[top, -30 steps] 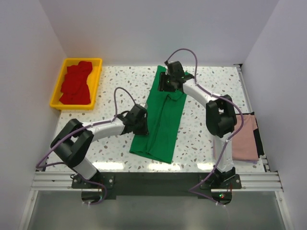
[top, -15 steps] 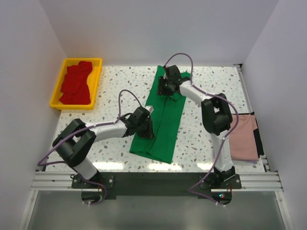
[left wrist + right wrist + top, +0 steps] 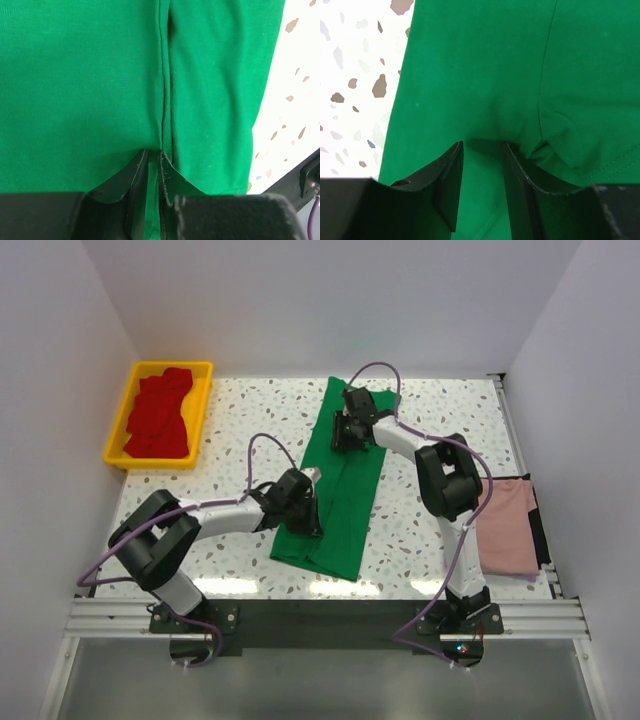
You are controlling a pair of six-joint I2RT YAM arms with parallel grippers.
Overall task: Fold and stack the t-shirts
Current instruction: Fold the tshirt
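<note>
This looks like a robot lab, not a home. Plain white walls (image 3: 300, 300) stand around a speckled table (image 3: 250, 405) on three sides. The left arm (image 3: 200, 515) and the right arm (image 3: 455, 490) are bolted to a metal rail (image 3: 540, 618) at the near edge. A yellow tray (image 3: 150, 462) sits in one corner

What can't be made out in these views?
- Top view: the right arm covers part of the pink t-shirt.
- Top view: the red t-shirts lie piled in the yellow tray; their number is unclear.
- Right wrist view: the right gripper sits on the green t-shirt; whether it pinches cloth is unclear.
- Wrist views: frame edges cut off the green t-shirt's outline.
</note>
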